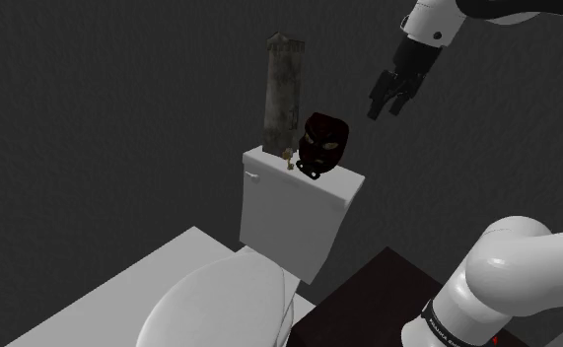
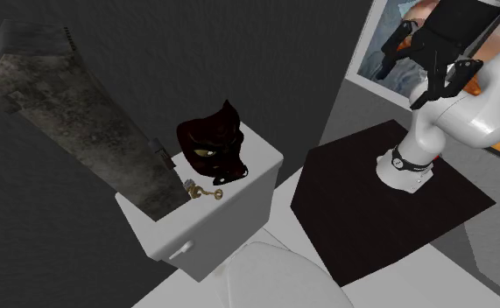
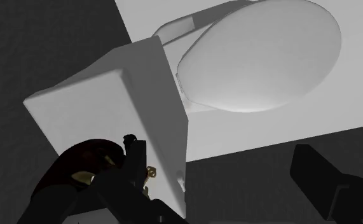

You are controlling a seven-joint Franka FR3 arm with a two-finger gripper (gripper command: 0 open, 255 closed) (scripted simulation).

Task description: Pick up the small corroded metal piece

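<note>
Your hand (image 1: 388, 104) hangs wide and empty, far above the tank (image 1: 287, 212), so the small piece (image 1: 287, 158) near the mask (image 1: 325, 143) lies untouched and your whole pick is left.

The small brassy piece (image 2: 206, 190) lies on the toilet tank lid (image 2: 261, 150) in a narrow gap. The tall mottled block (image 2: 81, 114) stands just beside it on the second exterior view's left, and the dark red mask (image 2: 214, 149) just beside it on the right, so both sides are obstructed. The space above the gap is free, as is the lid's edge toward the toilet bowl (image 1: 220, 306). The gripper (image 1: 387, 104), jaws apart, hangs in free air above the mask, well apart from it
</note>
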